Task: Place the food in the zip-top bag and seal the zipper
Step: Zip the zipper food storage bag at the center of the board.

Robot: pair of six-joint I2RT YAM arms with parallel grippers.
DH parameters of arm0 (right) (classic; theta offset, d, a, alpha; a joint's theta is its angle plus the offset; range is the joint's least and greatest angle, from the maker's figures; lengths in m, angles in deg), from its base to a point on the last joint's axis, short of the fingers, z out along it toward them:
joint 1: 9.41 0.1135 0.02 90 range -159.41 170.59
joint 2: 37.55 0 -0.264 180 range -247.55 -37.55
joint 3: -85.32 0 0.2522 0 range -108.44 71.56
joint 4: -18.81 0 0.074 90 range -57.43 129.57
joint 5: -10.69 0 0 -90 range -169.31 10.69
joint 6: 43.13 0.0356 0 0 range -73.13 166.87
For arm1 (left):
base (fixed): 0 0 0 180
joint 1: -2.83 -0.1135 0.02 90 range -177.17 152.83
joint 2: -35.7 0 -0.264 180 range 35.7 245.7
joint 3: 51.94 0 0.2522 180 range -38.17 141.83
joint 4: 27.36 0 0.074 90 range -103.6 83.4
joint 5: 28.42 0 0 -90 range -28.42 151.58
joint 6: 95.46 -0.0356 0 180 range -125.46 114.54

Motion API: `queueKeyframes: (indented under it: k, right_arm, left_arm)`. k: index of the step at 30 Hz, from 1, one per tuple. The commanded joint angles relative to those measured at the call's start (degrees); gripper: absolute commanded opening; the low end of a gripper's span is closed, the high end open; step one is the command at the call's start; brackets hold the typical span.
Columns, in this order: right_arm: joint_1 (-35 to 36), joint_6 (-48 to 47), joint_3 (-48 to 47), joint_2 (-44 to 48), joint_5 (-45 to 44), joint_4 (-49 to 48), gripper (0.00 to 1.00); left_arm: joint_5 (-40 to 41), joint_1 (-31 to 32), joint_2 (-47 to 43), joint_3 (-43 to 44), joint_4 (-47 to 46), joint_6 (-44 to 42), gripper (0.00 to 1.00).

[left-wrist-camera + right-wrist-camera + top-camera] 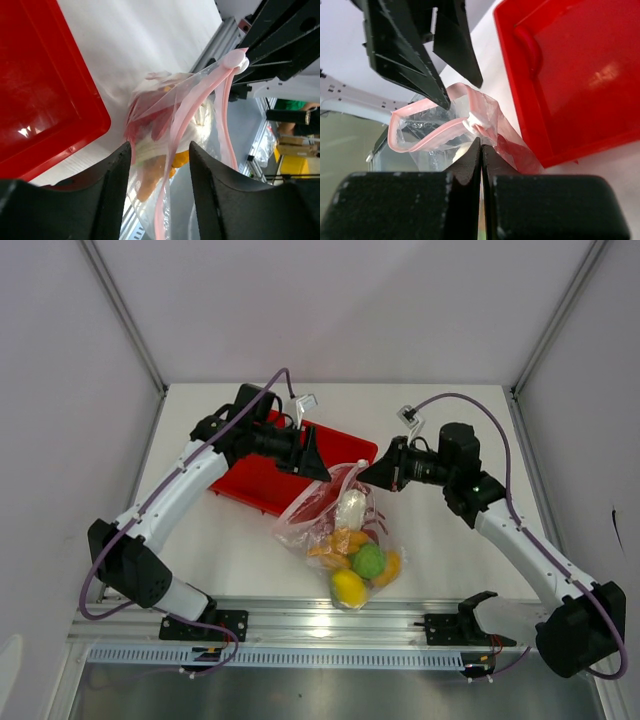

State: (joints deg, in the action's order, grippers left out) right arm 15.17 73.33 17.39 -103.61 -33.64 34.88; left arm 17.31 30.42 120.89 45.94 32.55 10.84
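Since the food (347, 585) is already inside it, the zip-top bag (300, 522) hangs from the right gripper, just right of the red tray (255, 485). Its mouth is lifted toward the far side, between the two arms. A green round fruit (368, 561), an orange piece (335, 543) and the pale leek stalk (350, 508) show through the plastic.

The right gripper (481, 145) is pinched fully closed on the right end of the zipper (432, 134) (on a small white tab there, as far as its wrist view shows). That grip holds the mouth up and fairly taut. The left gripper (160, 146) has its fingers apart and grips nothing. One fingertip sits at or just beside the strip, and I cannot tell whether it touches.

The mouth gapes in a loop, so the seal is not yet made. I judge the sealing step to be in hand: one end is anchored so that the free jaws can close on the strip and press along it.
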Motion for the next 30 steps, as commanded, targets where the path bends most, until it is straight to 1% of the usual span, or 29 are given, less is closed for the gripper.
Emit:
queueKeyframes:
  k: [1, 2, 8, 13, 18, 24, 30]
  right_arm:
    - [0.0, 0.8, -2.1, 2.6, -5.9, 4.1, 0.0]
    - [0.0, 1.0, -2.4, 2.8, -6.5, 5.6, 0.0]
    - [1.3, 1.5, -2.3, 3.7, -10.3, 9.2, 0.0]
    - [3.5, 0.7, -2.9, 4.8, -14.7, 11.4, 0.0]
    - [3.9, 0.0, -3.5, 5.1, -16.8, 13.1, 0.0]
    - [3.2, -0.7, -2.9, 5.0, -17.3, 13.5, 0.0]
    - [0.7, -1.5, -0.9, 5.3, -15.8, 12.6, 0.0]
  left_arm:
    - [4.9, -0.6, -1.8, 2.2, -1.9, 1.2, 0.57]
    - [5.4, -0.9, -2.2, 2.0, -2.1, 1.2, 0.6]
    - [8.6, -1.9, -5.5, 0.5, -3.5, 1.5, 0.66]
    - [8.8, -2.6, -6.1, -1.3, -5.0, 2.2, 0.66]
    - [8.9, -3.2, -6.1, -1.7, -5.0, 2.5, 0.67]
    - [11.0, -4.2, -7.3, -3.3, -5.8, 3.5, 0.67]
    - [12.5, -7.2, -9.8, -7.2, -8.5, 5.7, 0.67]
